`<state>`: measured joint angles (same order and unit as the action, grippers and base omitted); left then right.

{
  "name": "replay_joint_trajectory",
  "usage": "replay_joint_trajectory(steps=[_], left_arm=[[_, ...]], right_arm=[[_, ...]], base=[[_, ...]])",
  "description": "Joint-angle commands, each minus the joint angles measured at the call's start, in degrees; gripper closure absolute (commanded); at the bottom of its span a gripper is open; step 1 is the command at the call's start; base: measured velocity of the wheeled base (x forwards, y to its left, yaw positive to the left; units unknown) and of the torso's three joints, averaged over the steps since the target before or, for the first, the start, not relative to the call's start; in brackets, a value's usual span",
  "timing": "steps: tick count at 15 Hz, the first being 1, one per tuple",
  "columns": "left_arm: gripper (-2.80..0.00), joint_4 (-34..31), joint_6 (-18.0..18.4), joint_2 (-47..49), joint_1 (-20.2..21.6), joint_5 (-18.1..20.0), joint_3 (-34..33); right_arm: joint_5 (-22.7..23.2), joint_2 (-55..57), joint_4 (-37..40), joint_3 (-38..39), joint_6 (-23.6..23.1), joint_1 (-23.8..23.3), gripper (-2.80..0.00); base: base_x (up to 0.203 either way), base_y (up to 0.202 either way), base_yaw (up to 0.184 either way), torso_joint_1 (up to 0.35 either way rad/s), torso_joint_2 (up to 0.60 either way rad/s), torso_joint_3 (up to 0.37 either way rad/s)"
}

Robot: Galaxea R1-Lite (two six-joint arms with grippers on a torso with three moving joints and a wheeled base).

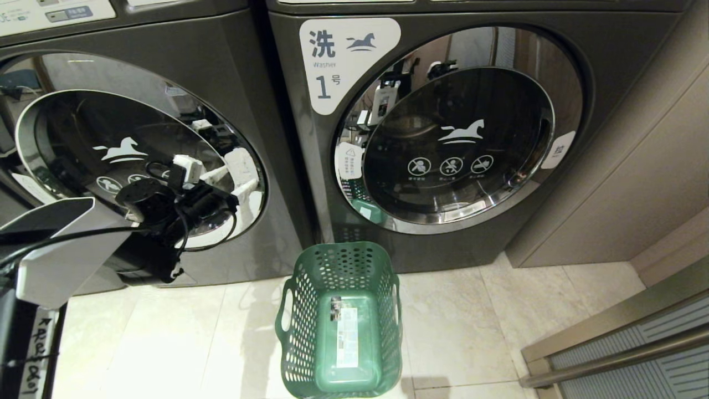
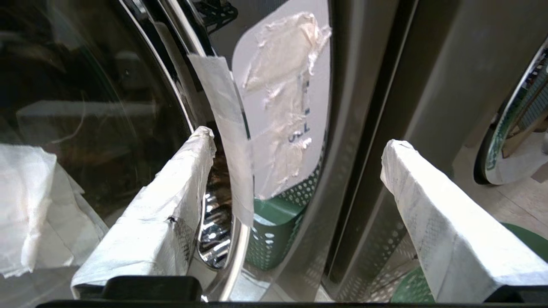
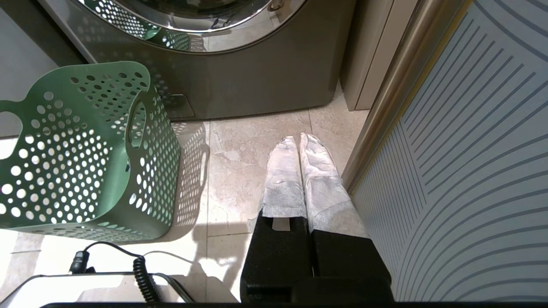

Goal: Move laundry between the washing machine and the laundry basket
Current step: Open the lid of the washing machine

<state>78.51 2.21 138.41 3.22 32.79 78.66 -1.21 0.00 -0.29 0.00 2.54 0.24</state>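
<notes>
Left gripper (image 1: 238,174): fingers spread wide, empty, at the right rim of the left washing machine (image 1: 138,149), whose door is closed. Laundry basket (image 1: 340,318): empty, on the floor between both machines. Right gripper (image 3: 298,143): clenched, empty, near the floor.

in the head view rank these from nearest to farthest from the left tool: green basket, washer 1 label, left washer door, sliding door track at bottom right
1. Left washer door: directly behind the left tool, which hangs open at the door's right rim.
2. Green basket: on the floor, lower and to the right.
3. Washer 1 label: upper right, on the neighbouring machine; close to the basket's rank, hard to separate.
4. Sliding door track: far bottom right.
</notes>
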Motion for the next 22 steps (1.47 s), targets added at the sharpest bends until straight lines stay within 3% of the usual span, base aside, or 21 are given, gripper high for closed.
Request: replay_joint_trajectory(steps=[1, 5, 10, 13, 16, 19, 22], left_arm=[[-2.80, -0.2, 0.2, 0.7, 0.0, -0.2, 1.3], [-2.80, -1.5, -0.2, 0.8, -0.1, -0.4, 3.0], [-2.80, -1.5, -3.1, 0.9, -0.5, 4.4, 3.4], [-2.80, -1.5, -3.2, 1.7, -0.8, 5.3, 4.0], [-2.80, -1.5, -3.9, 5.0, -0.8, 5.3, 10.0], [-2.80, -1.6, -7.5, 8.0, -0.4, 5.8, 16.8], [-2.80, -1.7, -8.6, 9.9, 0.6, 9.3, 19.3]], right_arm=[[0.0, 0.0, 0.0, 0.0, 0.0, 0.0, 0.00], [0.0, 0.1, -0.1, 0.0, 0.0, 0.0, 0.00], [0.0, 0.1, 0.0, 0.0, 0.0, 0.0, 0.00], [0.0, 0.1, 0.0, 0.0, 0.0, 0.0, 0.00], [0.0, 0.1, -0.1, 0.0, 0.0, 0.0, 0.00], [0.0, 0.0, 0.0, 0.0, 0.0, 0.0, 0.00], [0.0, 0.1, 0.0, 0.0, 0.0, 0.0, 0.00]], base=[[0.000, 0.000, 0.000, 0.000, 0.00, 0.000], [0.000, 0.000, 0.000, 0.000, 0.00, 0.000], [0.000, 0.000, 0.000, 0.000, 0.00, 0.000], [0.000, 0.000, 0.000, 0.000, 0.00, 0.000], [0.000, 0.000, 0.000, 0.000, 0.00, 0.000], [0.000, 0.000, 0.000, 0.000, 0.00, 0.000], [0.000, 0.000, 0.000, 0.000, 0.00, 0.000]])
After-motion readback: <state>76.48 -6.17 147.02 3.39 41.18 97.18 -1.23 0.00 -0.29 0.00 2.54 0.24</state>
